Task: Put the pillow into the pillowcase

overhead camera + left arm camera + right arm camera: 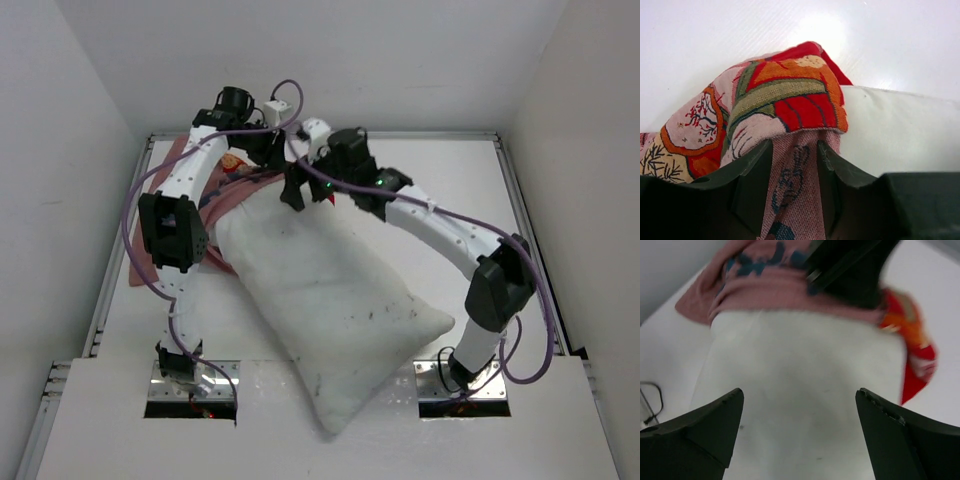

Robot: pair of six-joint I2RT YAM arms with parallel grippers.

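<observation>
1. Near edge: one corner of the pillow (340, 300) pokes out between the two arm bases. The body lies slantwise across the table (480, 200), running to the far left.
2. Mid-table: right gripper (799, 392) hovers over the pillow's far half, fingers spread wide, holding nothing.
3. Farther: left gripper (795, 150) holds its fingers parted over a fold of the pillowcase (790, 90), faded inside showing, raised just beside the pillow's far end.
4. Far left: rest of the pillowcase lies bunched. Its hem crosses the pillow's far end, so only that tip seems covered.
5. Judgement: early in stuffing, mouth just started. Next move calls for the right gripper to catch the hem's opposite side, then draw the cloth nearward over the pillow.
</observation>
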